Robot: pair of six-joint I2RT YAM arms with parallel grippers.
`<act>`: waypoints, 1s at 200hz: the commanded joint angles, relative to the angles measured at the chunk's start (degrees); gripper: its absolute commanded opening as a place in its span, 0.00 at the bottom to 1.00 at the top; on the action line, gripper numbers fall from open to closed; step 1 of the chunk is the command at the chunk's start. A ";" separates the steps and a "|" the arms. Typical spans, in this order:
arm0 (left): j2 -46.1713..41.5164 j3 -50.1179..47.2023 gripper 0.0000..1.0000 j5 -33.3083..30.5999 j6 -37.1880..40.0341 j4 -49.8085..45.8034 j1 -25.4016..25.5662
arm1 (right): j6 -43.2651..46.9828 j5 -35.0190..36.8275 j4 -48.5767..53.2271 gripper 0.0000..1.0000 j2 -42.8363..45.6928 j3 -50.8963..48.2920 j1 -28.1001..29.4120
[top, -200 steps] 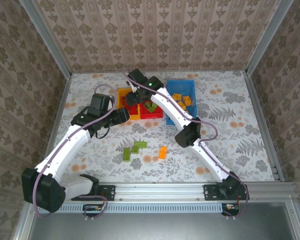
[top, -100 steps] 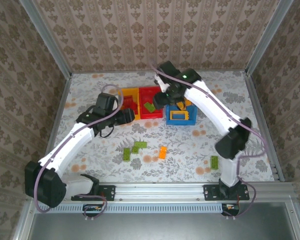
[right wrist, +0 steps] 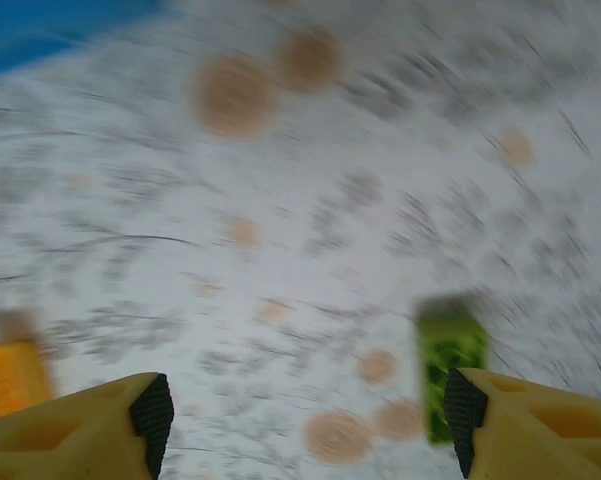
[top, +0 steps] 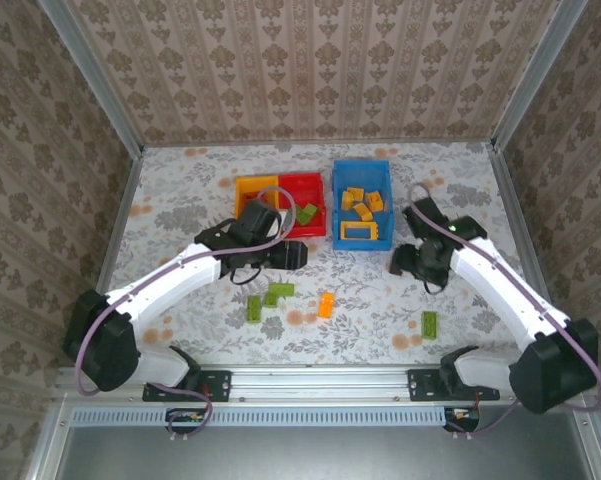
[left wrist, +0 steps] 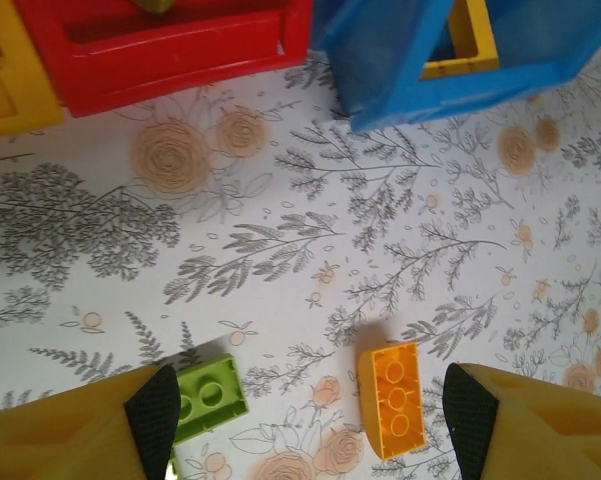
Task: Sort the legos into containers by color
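Floral tabletop (top: 180, 200), scattered legos (top: 325, 305), wallpapered walls (top: 310, 70)

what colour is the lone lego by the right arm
Green: the lone lego shows best in the top external view.

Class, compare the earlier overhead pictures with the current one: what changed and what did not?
The right pincer swung from the yellow bin, across the blue bin, back to the near right side, open. The left pincer moved rightward, open. Those bins, the red bin and loose legos stayed put.
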State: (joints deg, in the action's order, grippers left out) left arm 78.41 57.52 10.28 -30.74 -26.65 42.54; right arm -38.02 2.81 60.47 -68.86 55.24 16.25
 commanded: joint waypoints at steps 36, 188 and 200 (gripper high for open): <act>3.93 1.24 0.74 4.96 0.59 5.74 6.62 | -7.90 -4.24 -2.06 0.77 3.06 -14.04 -5.98; 2.54 1.64 0.73 1.20 -2.57 6.70 8.27 | -2.97 -10.02 -11.90 0.38 -7.74 -17.39 -6.19; 2.28 1.68 0.73 0.90 -2.59 6.41 7.99 | -3.09 -10.26 -12.69 0.35 -7.57 -17.28 -5.09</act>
State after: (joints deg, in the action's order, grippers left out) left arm 83.18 58.30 12.60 -32.58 -20.08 50.96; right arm -41.67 -5.65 49.41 -76.03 38.50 9.47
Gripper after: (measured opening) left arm 0.728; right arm 0.378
